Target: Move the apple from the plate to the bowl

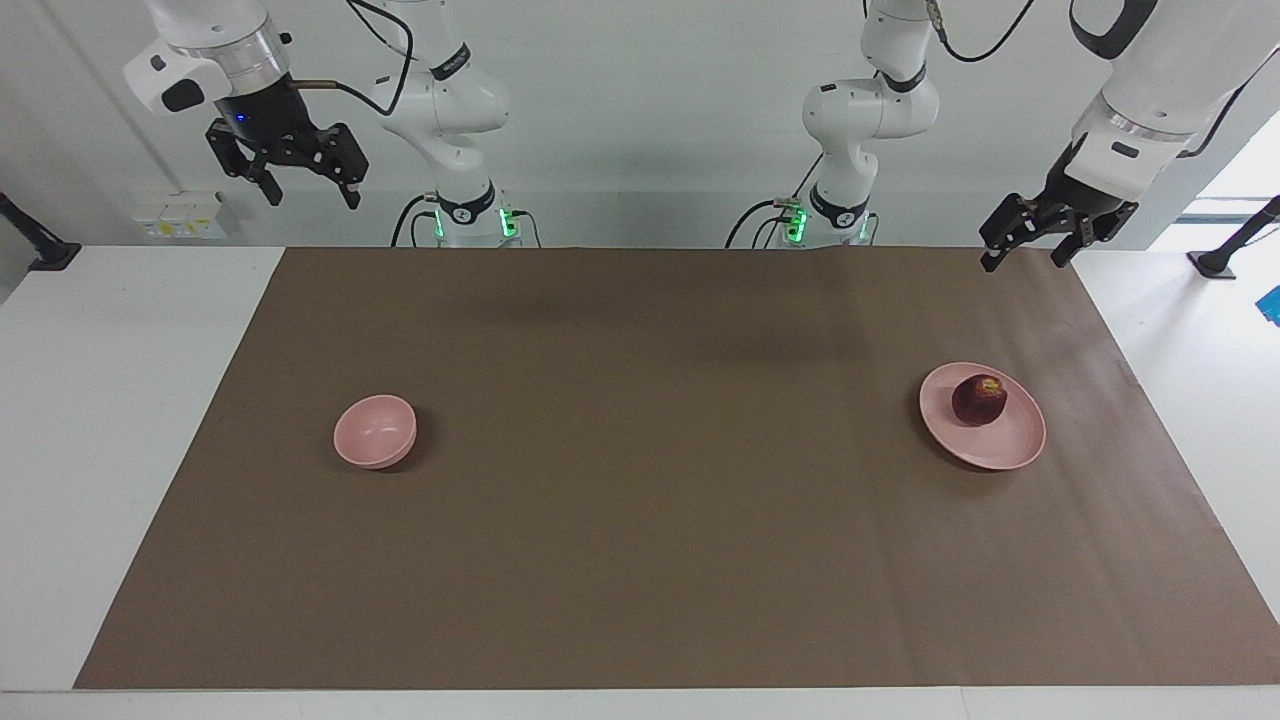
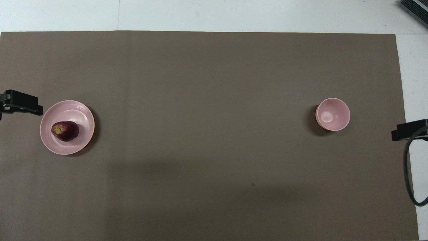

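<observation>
The dark red apple (image 1: 979,399) lies on the flat pink plate (image 1: 1012,446) toward the left arm's end of the table; both also show in the overhead view, the apple (image 2: 65,131) on the plate (image 2: 77,109). The small deep pink bowl (image 1: 375,430) stands empty toward the right arm's end, and it shows in the overhead view (image 2: 333,114) too. My left gripper (image 1: 1023,260) hangs open and empty, raised over the mat's edge at the plate's end. My right gripper (image 1: 312,198) hangs open and empty, high at the bowl's end. Both arms wait.
A brown mat (image 1: 640,520) covers most of the white table (image 1: 120,400). In the overhead view only the tip of the left gripper (image 2: 20,103) and of the right gripper (image 2: 409,130) show at the edges, with a black cable (image 2: 408,174).
</observation>
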You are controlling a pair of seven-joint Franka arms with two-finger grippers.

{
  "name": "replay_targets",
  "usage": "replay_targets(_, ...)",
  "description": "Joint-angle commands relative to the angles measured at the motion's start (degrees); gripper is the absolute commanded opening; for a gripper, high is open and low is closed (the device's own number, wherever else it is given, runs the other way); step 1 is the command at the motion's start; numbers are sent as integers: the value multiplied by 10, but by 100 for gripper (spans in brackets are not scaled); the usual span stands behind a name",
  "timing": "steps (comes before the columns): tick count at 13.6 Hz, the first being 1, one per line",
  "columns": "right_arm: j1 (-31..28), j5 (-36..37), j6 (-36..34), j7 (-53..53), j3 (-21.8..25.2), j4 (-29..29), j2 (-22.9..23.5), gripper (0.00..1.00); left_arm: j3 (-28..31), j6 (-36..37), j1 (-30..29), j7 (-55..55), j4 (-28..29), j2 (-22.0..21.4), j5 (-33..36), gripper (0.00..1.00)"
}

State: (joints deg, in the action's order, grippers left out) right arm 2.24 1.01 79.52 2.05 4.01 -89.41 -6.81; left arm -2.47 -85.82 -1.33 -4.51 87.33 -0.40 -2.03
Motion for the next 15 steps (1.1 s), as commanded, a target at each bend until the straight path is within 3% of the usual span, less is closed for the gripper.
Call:
replay_targets(1, -14, -1, 13, -18, -3, -12, -7, 100, -1, 5, -17, 7, 2, -7, -3, 100)
replay_targets(8, -14, -1, 19, -18, -1, -20, -10, 100, -3, -3, -11, 9, 34, -12, -1, 100)
replay_targets(15, -29, 0, 11, -21, 2, -20, -12, 100, -3, -132, -18, 10, 164, -14, -1, 100)
